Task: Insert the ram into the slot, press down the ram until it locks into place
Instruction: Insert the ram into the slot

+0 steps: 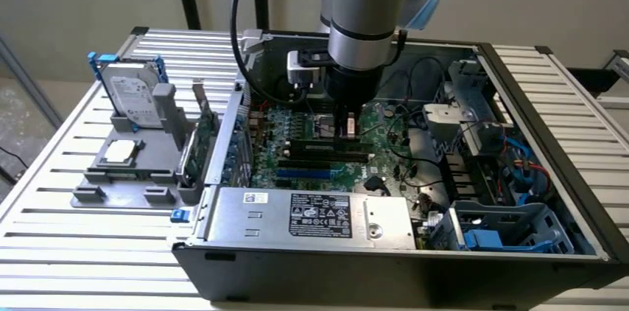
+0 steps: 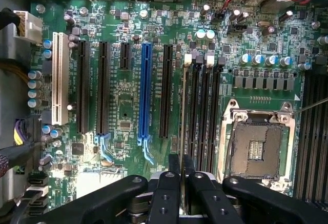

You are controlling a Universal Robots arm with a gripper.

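Observation:
My gripper [image 2: 181,163] is shut on the ram [image 2: 183,116], which the wrist view shows edge-on as a thin line running away from the fingers [image 2: 174,168]. The ram stands upright along the outermost black slot [image 2: 187,83] of a row of parallel memory slots, on the side of the blue slot, and reaches that slot's white end clip [image 2: 187,58]. I cannot tell whether the ram is seated. In the exterior view the gripper [image 1: 344,131] is down inside the open computer case, over the dark slots [image 1: 320,150] on the motherboard [image 1: 294,123].
A bright blue slot [image 2: 146,90] and black expansion slots lie beside the memory slots, with the CPU socket [image 2: 261,147] on their other side. The power supply [image 1: 305,215], drive cage [image 1: 511,226] and cables [image 1: 526,167] crowd the case. A hard drive [image 1: 132,93] stands outside on a grey tray.

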